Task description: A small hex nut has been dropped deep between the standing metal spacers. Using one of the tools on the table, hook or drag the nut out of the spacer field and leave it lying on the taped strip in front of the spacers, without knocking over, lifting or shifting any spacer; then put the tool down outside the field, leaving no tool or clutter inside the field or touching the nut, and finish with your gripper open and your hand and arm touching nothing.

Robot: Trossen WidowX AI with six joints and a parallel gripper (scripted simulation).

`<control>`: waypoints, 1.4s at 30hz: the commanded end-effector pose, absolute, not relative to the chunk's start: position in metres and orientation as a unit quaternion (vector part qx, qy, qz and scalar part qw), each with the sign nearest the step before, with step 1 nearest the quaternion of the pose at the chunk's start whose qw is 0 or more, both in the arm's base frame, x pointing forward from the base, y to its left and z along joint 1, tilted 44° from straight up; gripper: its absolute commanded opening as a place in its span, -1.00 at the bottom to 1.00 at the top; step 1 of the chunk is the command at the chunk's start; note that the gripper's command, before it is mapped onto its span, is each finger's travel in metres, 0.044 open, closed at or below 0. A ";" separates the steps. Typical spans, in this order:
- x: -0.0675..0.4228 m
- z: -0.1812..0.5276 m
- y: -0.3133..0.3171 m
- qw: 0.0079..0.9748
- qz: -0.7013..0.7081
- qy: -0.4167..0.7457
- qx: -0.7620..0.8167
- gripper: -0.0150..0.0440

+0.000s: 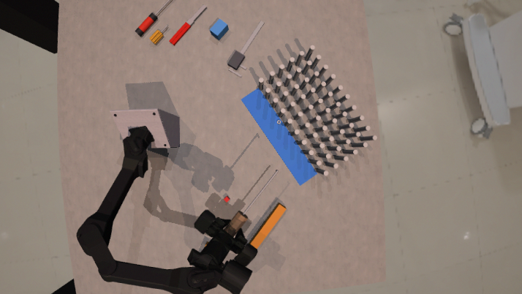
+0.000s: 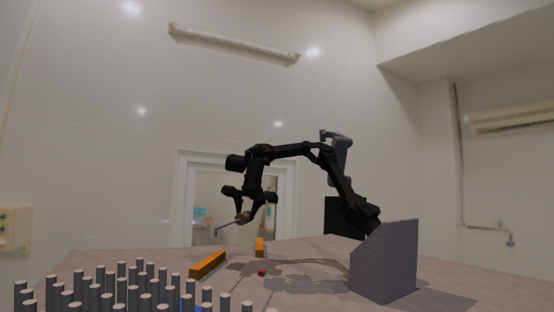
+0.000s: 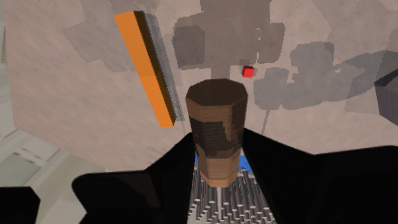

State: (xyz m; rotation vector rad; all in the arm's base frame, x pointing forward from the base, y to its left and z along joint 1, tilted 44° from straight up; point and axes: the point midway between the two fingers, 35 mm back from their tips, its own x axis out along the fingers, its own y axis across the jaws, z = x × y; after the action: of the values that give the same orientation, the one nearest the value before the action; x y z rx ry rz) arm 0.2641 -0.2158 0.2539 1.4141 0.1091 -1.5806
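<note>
Gripper (image 2: pixel 245 213) clamped on hook tool's wooden handle (image 1: pixel 235 222), raised off table (nut (image 1: pixel 278 121) sits on blue strip (image 1: pixel 270 135)), likely for set-down

Two orange bars (image 1: pixel 267 226), three screwdrivers (image 1: pixel 146 24), one blue cube (image 1: pixel 218 28), one red cube (image 1: pixel 227 199).

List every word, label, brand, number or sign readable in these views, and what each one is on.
None: no readable text in any view.
The tools at the table's far edge, such as the red-handled screwdriver, carry no lettering.
The wooden-handled hook tool in the gripper is unmarked.
The blue taped strip is plain.
</note>
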 end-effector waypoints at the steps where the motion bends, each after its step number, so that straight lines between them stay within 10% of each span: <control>1: 0.260 0.268 -0.225 0.497 -0.645 0.055 0.578 -0.49; 42: 0.236 0.297 -0.282 0.530 -0.638 0.077 0.554 -0.49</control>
State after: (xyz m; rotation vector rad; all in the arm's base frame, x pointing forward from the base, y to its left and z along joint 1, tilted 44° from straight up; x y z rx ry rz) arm 0.2347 -0.2805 0.2997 1.3219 0.1741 -1.5288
